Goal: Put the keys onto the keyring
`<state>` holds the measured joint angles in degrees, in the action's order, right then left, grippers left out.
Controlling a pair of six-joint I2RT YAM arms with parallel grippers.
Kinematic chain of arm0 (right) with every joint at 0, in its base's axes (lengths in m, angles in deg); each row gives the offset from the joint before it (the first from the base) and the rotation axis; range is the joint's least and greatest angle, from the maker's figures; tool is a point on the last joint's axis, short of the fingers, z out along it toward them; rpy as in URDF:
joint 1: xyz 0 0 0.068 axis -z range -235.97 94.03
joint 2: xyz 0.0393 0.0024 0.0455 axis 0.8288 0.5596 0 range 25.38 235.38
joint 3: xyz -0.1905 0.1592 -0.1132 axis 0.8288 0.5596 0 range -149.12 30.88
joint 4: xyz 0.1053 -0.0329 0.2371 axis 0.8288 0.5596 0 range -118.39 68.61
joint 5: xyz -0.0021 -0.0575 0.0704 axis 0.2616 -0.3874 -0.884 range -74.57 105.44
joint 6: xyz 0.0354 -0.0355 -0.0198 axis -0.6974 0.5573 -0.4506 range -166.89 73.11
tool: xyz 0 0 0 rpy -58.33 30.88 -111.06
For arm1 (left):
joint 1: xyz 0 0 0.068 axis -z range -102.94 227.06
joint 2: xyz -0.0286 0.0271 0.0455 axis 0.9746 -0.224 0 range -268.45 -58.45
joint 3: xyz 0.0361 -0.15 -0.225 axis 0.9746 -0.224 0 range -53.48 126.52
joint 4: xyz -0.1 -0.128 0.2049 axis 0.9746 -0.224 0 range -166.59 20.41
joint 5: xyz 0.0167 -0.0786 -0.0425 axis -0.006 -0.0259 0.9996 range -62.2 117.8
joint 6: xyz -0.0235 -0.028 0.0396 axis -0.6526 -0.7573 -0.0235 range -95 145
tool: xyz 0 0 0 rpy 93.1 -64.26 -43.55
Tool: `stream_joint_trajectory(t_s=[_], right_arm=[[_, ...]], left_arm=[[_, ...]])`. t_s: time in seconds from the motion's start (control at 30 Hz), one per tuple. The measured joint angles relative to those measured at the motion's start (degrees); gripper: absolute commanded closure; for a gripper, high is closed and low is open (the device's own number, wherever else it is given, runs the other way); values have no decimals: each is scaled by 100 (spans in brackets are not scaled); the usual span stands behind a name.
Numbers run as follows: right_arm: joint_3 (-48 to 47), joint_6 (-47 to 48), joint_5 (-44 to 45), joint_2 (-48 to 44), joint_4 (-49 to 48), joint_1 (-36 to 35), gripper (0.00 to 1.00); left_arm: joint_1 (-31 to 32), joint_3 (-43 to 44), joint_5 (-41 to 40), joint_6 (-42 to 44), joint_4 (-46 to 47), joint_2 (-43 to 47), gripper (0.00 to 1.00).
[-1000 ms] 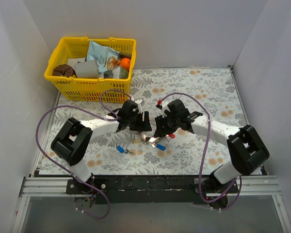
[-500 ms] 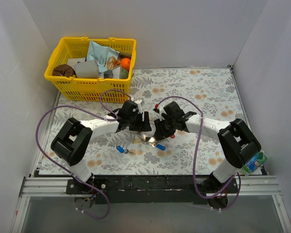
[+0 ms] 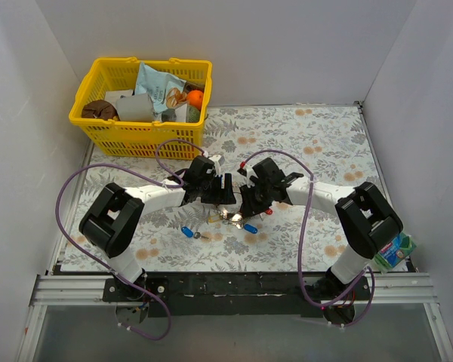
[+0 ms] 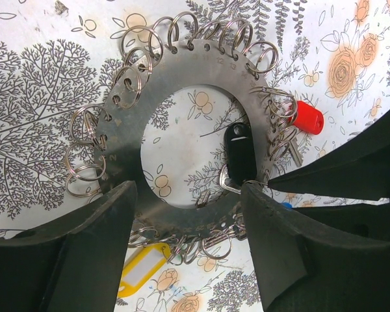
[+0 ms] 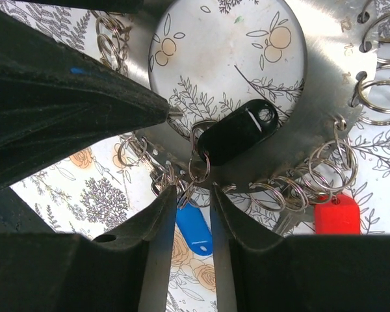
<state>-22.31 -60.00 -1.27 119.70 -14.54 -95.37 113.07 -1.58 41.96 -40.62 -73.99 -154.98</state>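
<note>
White-walled booth; bench (image 3: pixel 317 143) under a floral cloth, yellow basket (image 3: pixel 140 136) at the far left corner.

Right tool (image 5: pixel 194 192): fingers pressed almost together, only a thin slit between them. Small split rings crowd the tips, but cannot tell whether one is pinched. Against one second ago, has lowered slightly and narrowed its fingers beside the left tool (image 4: pixel 187 218). Elbow swung inward, uncovering a green packet (image 3: pixel 397 250) at the near right edge of the bench.

Left tool: unmoved over the same interval. Fingers spread wide, astride the near arc of the keyring (image 4: pixel 182 75); contact with the plate not confirmable.

Keyring: flat on the bench near the centre, directly under both tools, rim hung with many split rings.
- Black tag (image 5: pixel 237 130): lies across the central opening, clipped to a ring just beyond the right tool's tips.
- Red-capped key (image 4: pixel 307 117): at the rim among the split rings; attachment not verifiable.
- Blue-capped key (image 5: pixel 194 231): just beneath the right tool.
- Second blue-capped key (image 3: pixel 186 232): loose on the cloth, apart from the plate to the left.
- Yellow tag (image 4: pixel 143 273): beside the near rim.

Judgement: approach appears complete and a threading step is in hand at the rim. Loose blue-capped key not yet attached; task looks well short of finished.
</note>
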Motion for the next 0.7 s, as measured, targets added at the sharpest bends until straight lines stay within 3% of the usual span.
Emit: stream_joint_trajectory(t_s=[0.17,0.3,0.7], right_arm=[[-28,-22,-57,81,-26,0,79],[-28,-24,-48,109,-17,0,97],[-179,68,483,109,267,2,99]], left_arm=[[0,0,0,2,0,0,35],[0,-2,0,2,0,0,34],[0,-7,0,2,2,0,34]])
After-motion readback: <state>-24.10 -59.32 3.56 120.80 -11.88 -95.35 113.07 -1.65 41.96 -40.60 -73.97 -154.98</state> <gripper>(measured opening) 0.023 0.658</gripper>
